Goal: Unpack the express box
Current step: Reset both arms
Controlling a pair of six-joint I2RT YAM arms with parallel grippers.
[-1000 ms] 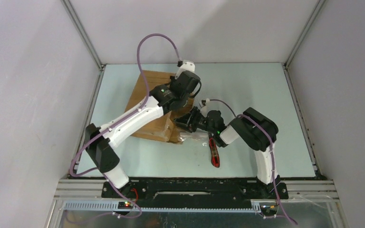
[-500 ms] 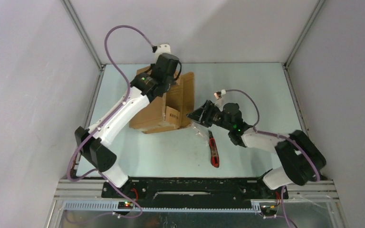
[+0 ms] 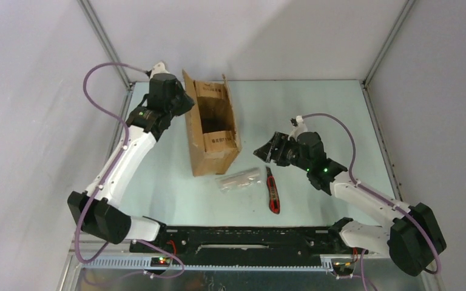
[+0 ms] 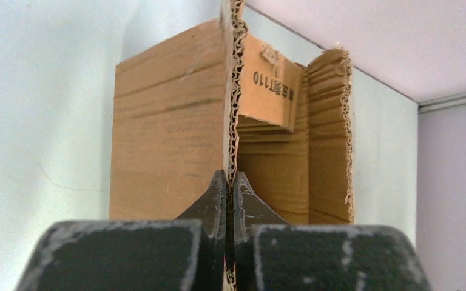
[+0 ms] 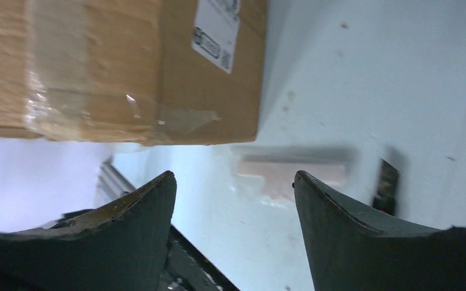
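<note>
The express box (image 3: 211, 130), brown corrugated cardboard, stands in the middle of the table with its flaps open and its dark inside showing. My left gripper (image 3: 185, 103) is shut on the box's left flap; in the left wrist view the jaws (image 4: 230, 180) pinch the flap's corrugated edge (image 4: 232, 91). My right gripper (image 3: 264, 150) is open and empty, right of the box and apart from it. In the right wrist view it (image 5: 233, 182) looks at the box's taped corner (image 5: 115, 73) and white label (image 5: 218, 30).
A clear-wrapped pale packet (image 3: 238, 179) lies on the table in front of the box; it also shows in the right wrist view (image 5: 291, 173). A red utility knife (image 3: 272, 191) lies to its right. Walls close the table on three sides.
My left arm has swung left and back, turning the box so that its opening shows. The packet now lies on the table. My right arm has drawn back to the right.
</note>
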